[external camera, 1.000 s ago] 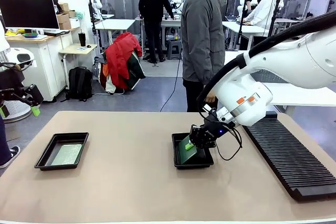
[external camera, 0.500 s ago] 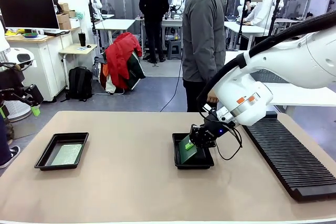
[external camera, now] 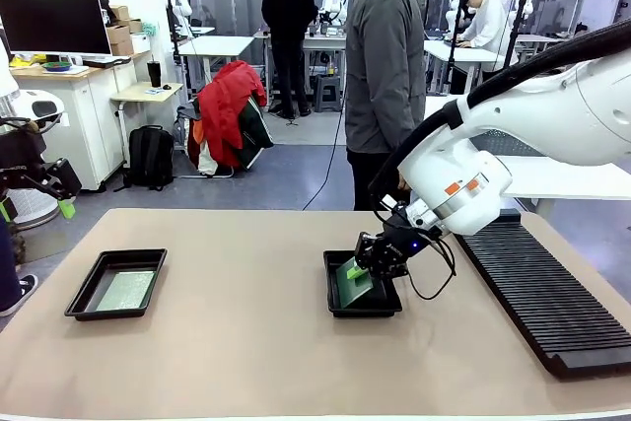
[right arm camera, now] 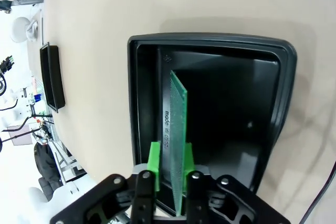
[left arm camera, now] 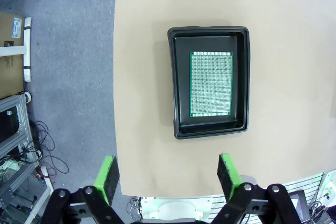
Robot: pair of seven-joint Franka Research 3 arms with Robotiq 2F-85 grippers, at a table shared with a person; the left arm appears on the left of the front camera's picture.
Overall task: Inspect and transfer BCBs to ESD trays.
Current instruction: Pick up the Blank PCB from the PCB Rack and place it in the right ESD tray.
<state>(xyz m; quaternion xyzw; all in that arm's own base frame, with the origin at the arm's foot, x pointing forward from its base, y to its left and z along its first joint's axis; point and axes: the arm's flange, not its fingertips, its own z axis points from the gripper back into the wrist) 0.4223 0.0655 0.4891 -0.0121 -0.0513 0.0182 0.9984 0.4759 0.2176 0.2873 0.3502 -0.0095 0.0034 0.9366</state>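
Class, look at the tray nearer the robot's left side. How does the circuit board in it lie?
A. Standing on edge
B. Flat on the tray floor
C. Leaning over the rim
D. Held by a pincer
B: in the left wrist view the circuit board lies flat inside the black tray, with nothing gripping it.

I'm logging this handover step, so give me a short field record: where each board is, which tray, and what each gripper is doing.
left tray: holds one board lying flat, speckled face up
right tray: holds a second board standing on edge, tilted
right gripper: low over the right tray, green pads on either side of the tilted board's edge; grip or release unclear
left gripper: open, high above the left tray, holding nothing
rack: on the table, at the robot's right
person: standing at the far side of the table
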